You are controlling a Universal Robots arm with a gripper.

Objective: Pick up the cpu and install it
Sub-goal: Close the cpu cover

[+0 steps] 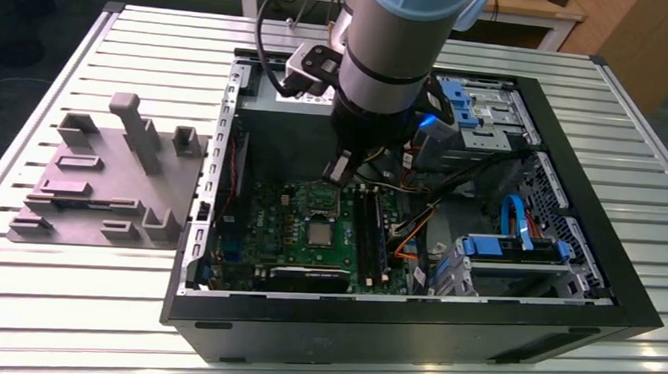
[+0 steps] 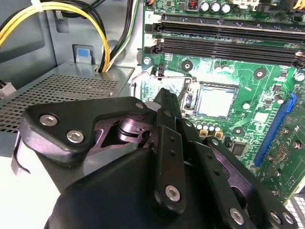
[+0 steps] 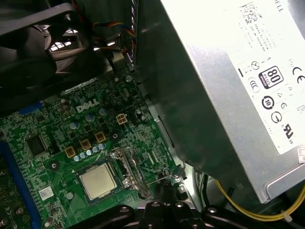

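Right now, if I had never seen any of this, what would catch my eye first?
The thick silver robot arm plunging into an open computer case on a slatted metal table. Below it, on the green motherboard, the shiny square cpu lies in its socket, also seen in both wrist views. On the exterior view's left stands a grey-mauve plastic block.

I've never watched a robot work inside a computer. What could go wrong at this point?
The cpu already lies in its socket with the metal bracket open beside it, so a nudge might shift it. The gripper hovers just above the motherboard and could scrape parts. The yellow cables nearby might snag the arm.
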